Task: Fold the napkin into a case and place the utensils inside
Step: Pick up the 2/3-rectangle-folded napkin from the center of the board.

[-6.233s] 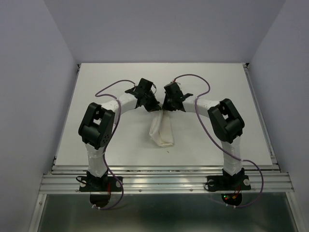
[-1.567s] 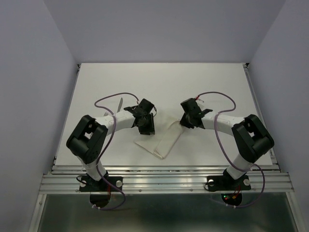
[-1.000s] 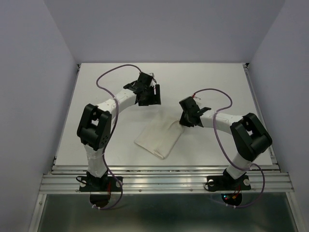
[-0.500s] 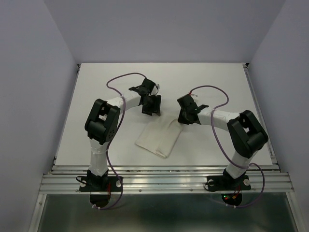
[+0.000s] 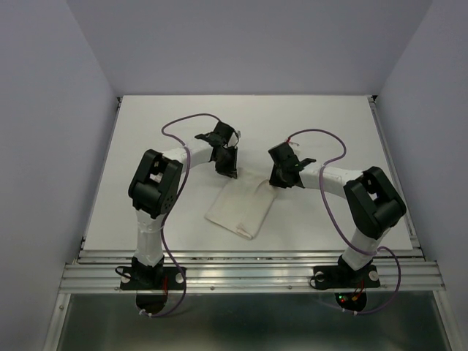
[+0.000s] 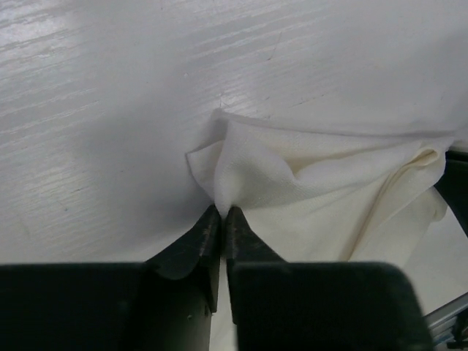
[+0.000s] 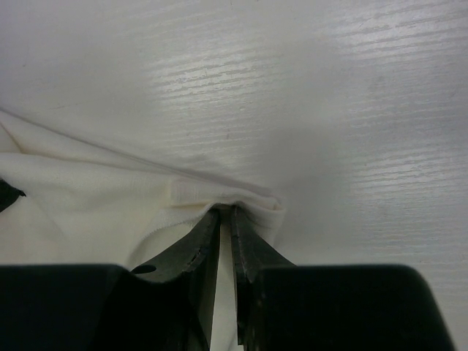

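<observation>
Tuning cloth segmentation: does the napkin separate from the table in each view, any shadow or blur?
Top external: cream napkin faint against the white table, even light. Left wrist: weave sharp, grey shadow on the table left of the pinch, left hand near-black. Right wrist: shadow right of the pinch, right hand dark and soft.

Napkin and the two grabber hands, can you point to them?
napkin (image 5: 241, 208), top view, middle of the cloth
left gripper (image 6: 221, 212), left wrist view, between fingertips pinching a corner
right gripper (image 7: 225, 211), right wrist view, between fingertips
</observation>
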Controlling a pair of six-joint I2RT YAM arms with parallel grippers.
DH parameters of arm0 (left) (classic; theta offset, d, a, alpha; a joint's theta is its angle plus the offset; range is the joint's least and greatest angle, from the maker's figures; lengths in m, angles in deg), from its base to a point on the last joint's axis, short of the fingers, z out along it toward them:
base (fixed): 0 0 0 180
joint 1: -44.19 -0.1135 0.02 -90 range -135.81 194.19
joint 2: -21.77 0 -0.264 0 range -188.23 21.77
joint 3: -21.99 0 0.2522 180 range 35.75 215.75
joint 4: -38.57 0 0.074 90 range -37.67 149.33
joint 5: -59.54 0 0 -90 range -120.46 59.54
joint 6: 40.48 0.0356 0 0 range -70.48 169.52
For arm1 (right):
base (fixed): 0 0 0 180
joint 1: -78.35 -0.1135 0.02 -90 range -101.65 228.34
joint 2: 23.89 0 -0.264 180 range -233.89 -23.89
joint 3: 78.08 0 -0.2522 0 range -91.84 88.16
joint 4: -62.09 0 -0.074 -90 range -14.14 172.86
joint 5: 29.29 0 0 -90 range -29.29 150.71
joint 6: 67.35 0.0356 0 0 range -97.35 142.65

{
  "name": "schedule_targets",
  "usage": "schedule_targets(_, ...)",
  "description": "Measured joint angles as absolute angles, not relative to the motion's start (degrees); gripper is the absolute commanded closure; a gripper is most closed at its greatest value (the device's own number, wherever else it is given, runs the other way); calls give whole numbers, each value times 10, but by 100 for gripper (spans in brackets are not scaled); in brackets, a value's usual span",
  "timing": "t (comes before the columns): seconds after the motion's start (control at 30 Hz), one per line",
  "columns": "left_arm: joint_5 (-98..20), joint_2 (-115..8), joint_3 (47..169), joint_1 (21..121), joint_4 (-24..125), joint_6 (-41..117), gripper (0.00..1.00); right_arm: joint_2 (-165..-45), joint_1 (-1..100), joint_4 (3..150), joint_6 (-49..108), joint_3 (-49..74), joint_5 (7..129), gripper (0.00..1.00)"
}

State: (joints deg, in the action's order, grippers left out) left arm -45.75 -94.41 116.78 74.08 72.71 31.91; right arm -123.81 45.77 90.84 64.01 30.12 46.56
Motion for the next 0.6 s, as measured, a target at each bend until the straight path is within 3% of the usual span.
schedule_targets(0.07, -461, -946, 1168, 741, 728, 317, 100, -1238, 458, 908, 640, 301, 466, 82)
schedule_targets(0.6, -512, -890, 1139, 740, 715, 231, 100, -1253, 460, 909, 649, 283, 465, 83)
